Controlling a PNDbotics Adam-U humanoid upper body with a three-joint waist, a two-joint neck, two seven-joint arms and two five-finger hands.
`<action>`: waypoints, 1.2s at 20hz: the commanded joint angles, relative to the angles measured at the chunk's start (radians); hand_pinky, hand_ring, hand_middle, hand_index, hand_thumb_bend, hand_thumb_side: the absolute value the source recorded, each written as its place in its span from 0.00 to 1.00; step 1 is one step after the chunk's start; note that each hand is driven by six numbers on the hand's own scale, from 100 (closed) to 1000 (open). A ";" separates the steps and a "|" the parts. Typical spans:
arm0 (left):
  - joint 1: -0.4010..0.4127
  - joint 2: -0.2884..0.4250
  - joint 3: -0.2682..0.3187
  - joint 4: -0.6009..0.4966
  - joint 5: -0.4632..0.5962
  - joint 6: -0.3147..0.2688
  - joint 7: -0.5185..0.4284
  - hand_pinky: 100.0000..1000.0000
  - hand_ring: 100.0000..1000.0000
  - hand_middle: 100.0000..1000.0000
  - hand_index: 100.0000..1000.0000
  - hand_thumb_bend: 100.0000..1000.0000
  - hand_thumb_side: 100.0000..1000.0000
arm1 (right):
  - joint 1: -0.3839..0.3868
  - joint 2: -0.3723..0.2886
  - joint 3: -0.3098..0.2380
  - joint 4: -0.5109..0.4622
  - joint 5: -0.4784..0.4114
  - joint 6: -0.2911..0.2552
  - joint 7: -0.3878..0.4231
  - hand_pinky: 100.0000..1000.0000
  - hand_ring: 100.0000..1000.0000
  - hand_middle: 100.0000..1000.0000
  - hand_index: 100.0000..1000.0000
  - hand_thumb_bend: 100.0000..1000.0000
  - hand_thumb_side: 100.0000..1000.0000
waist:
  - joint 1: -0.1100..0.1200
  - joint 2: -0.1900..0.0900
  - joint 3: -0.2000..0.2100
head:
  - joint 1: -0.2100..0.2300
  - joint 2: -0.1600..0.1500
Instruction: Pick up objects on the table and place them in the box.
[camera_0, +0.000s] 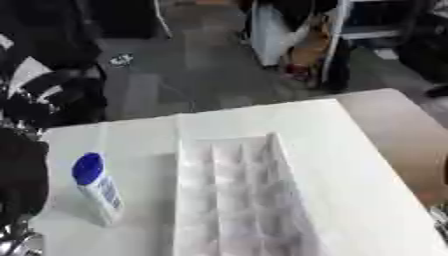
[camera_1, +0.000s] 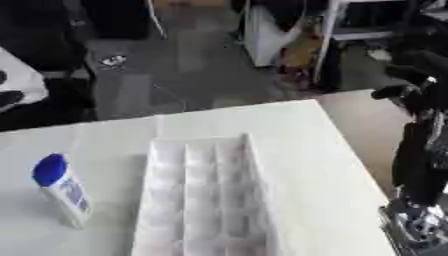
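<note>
A: Lower left of the frame, a white plastic bottle with a round blue cap (camera_0: 96, 189), standing upright on the white table top (camera_0: 350, 165), blue print down its side.

B: Just right of it, a white box divided into rows of small compartments (camera_0: 236, 200). Running from mid-frame down to the bottom edge. Translucent walls, contents not discernible.

A: Bottle apart from the box, a strip of bare table between them. Not inside any compartment.

B: Right edge of the right eye view now: a black arm (camera_1: 424, 165) rising from the lower right, silver parts at the lower right corner. Right hand (camera_1: 413, 225) at the upper right, past the table's edge. Curled or straight? Cannot tell.

A: Left edge of the left eye view: a black bulk (camera_0: 19, 175) at mid-height, a bit of silver in the bottom corner. Left hand itself not clearly seen; no saying about its fingers either.

B: Neither arm touching the bottle or the box.

A: Beyond the white cover, a brown table surface (camera_0: 411, 135) at right. Grey floor (camera_0: 192, 60) and dark clutter across the top of the frame.
</note>
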 joint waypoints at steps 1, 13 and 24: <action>-0.008 0.025 0.006 -0.020 -0.003 -0.002 -0.002 0.71 0.73 0.93 0.97 0.46 0.99 | -0.015 -0.009 -0.003 -0.016 0.007 0.003 -0.001 0.43 0.62 0.66 0.74 0.00 0.85 | -0.004 -0.017 0.002 | -0.010 -0.007; -0.005 0.033 0.033 -0.020 -0.086 0.019 0.007 0.70 0.73 0.93 0.97 0.47 0.97 | -0.014 -0.010 -0.004 -0.016 0.010 0.004 -0.003 0.43 0.62 0.66 0.74 0.00 0.85 | -0.004 -0.017 0.005 | -0.015 -0.004; -0.033 0.114 0.060 0.047 -0.693 0.412 -0.012 0.55 0.60 0.92 1.00 0.48 0.92 | -0.001 -0.013 -0.004 -0.016 0.010 0.008 -0.005 0.43 0.62 0.66 0.74 0.00 0.85 | 0.001 -0.023 0.012 | -0.031 0.007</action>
